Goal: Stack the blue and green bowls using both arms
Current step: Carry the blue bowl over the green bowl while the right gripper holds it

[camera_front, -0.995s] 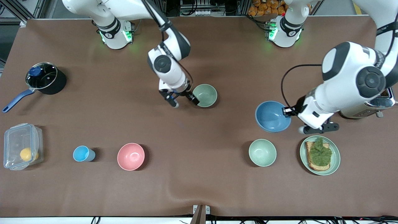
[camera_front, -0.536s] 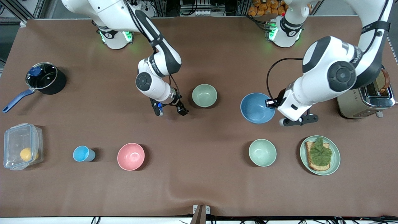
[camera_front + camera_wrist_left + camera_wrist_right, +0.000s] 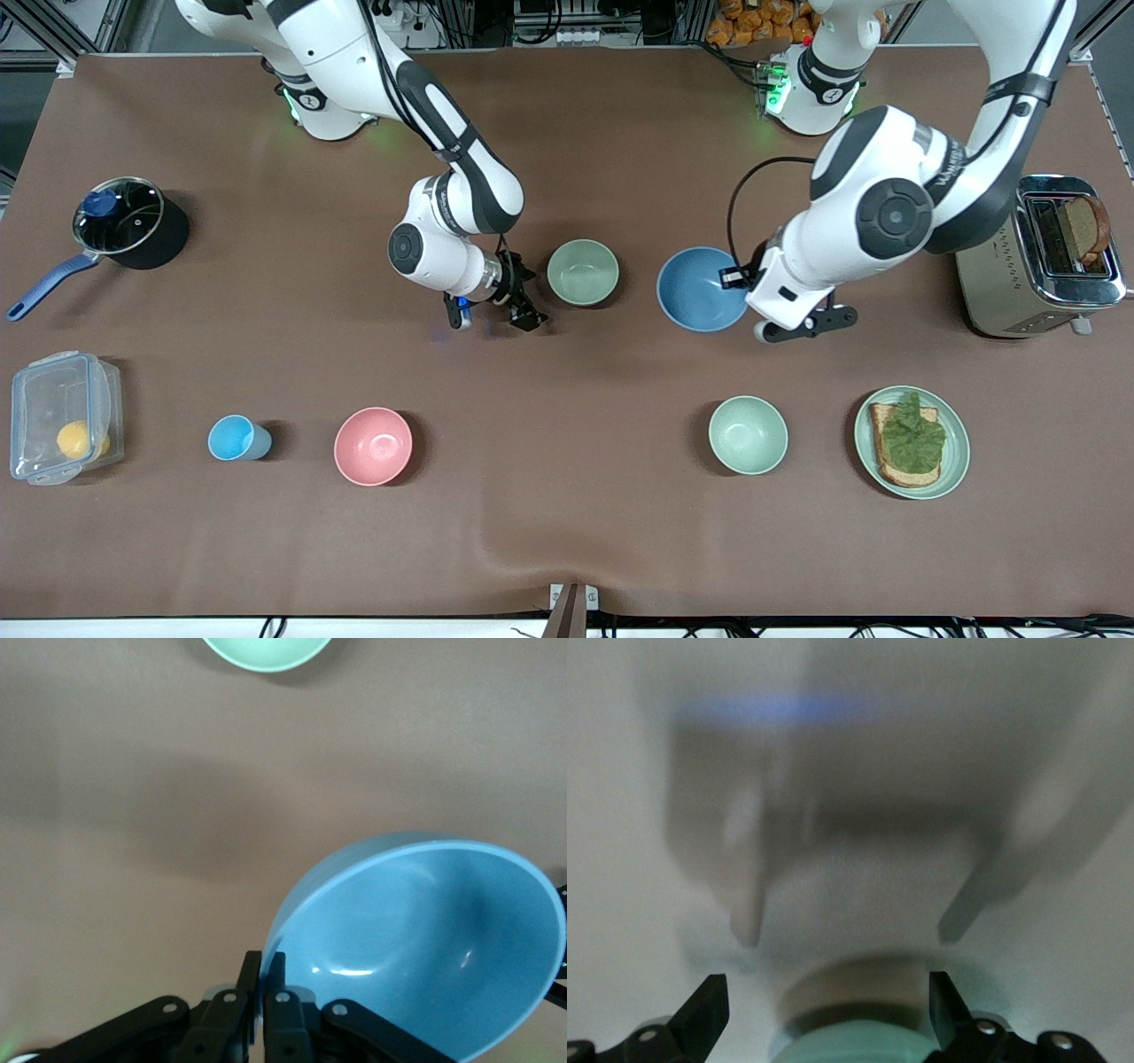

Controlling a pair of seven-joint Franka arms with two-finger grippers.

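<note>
The left gripper (image 3: 737, 278) was pinched on the rim of the blue bowl (image 3: 700, 289), holding it over the table just beside the green bowl (image 3: 582, 272), toward the left arm's end. The right gripper (image 3: 494, 316) hung open beside the green bowl. Both bowls looked light, stiff and empty, with a thin rim the best place to grip. Nearer the camera, a clear box (image 3: 60, 416) held something yellow, and a plate (image 3: 955, 449) carried toast.
</note>
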